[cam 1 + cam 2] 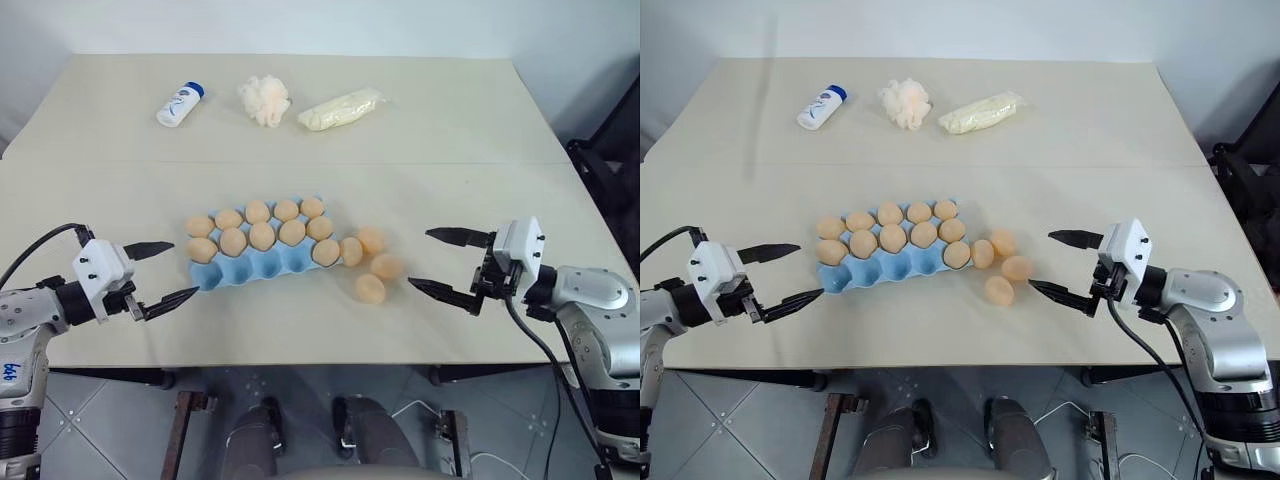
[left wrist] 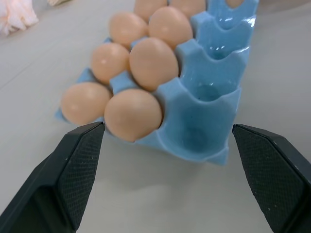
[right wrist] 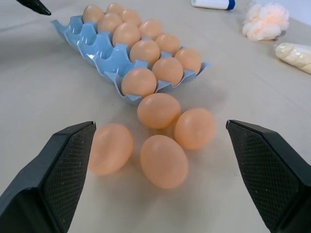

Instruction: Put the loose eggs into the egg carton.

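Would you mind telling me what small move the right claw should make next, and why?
Probably ease the right claw forward and down over the nearest of the loose eggs. It is open and empty, four eggs lie on the table beside the egg carton, and four cups of the front row are unfilled.

The egg carton (image 1: 262,262) is light blue, glossy inside its cups. The loose eggs (image 1: 371,265), at its three o'clock, are plain pale orange-tan. At its twelve o'clock lie a white bottle (image 1: 180,104) with a blue cap, a cream-white puff (image 1: 264,99) and a cream packet (image 1: 341,108). The table (image 1: 480,140) is beige.
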You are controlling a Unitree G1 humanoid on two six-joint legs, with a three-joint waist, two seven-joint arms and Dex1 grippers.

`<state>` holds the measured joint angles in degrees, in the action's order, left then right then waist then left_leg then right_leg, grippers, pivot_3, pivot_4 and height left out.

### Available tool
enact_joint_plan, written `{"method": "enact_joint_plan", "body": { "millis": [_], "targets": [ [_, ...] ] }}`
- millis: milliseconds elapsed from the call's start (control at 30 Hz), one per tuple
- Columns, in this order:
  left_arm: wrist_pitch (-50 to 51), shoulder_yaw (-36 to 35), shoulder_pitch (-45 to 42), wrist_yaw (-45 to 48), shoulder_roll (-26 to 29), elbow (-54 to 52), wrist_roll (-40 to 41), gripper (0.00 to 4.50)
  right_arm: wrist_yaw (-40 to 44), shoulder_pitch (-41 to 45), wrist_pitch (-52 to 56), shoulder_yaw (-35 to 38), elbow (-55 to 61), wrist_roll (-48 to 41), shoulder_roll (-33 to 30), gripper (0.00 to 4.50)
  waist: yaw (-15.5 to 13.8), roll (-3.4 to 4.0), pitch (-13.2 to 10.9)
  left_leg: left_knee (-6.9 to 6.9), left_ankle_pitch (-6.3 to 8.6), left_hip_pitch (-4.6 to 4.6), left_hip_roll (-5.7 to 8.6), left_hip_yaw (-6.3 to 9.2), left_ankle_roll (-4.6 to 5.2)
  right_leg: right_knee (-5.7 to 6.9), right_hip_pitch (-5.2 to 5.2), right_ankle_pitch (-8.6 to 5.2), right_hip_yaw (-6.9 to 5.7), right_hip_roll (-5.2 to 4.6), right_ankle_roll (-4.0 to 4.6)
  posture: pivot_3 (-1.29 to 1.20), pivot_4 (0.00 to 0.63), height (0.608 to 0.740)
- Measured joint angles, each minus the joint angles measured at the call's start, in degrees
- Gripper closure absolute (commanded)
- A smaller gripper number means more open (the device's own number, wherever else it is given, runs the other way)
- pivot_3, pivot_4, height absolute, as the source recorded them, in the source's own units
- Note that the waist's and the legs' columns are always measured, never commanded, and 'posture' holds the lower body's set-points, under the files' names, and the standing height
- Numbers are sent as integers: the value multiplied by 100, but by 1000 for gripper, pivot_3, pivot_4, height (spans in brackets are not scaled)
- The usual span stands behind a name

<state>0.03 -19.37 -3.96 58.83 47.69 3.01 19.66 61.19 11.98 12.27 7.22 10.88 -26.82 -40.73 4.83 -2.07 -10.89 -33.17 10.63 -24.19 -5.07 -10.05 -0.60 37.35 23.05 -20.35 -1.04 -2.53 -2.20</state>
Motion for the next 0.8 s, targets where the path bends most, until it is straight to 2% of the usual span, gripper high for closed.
{"method": "enact_joint_plan", "body": {
  "millis": [300, 500, 667, 800],
  "targets": [
    [275, 225, -167, 152, -76, -141, 246, 8, 58, -235, 37, -77, 251, 14, 14, 0, -9, 0, 0, -9, -3, 0, 0, 1, 4, 10, -3, 1, -3, 1, -2, 0, 150, 740],
    [38, 772, -201, 840, -74, -532, 300, 8, 181, -302, 163, -752, 519, 170, 5, 0, 7, 0, 0, -27, -2, 4, -1, 2, 3, 18, -11, 2, -4, 2, -3, 0, 150, 740],
    [-332, 1048, -283, 1174, -161, -483, 288, 8, -120, 304, -141, -1509, -96, 911, 649, 0, 18, 0, 0, -44, -1, 4, -4, 4, 3, 28, -13, 2, -4, 2, -2, 0, 150, 740],
    [-426, 1073, -319, 1159, -213, -431, 280, 8, -265, 594, -456, -1690, -802, 1255, 923, 0, -11, 0, 0, -50, 3, -1, -3, 5, 11, 28, -13, 2, -5, 0, -3, 0, 150, 740]
  ]
}}
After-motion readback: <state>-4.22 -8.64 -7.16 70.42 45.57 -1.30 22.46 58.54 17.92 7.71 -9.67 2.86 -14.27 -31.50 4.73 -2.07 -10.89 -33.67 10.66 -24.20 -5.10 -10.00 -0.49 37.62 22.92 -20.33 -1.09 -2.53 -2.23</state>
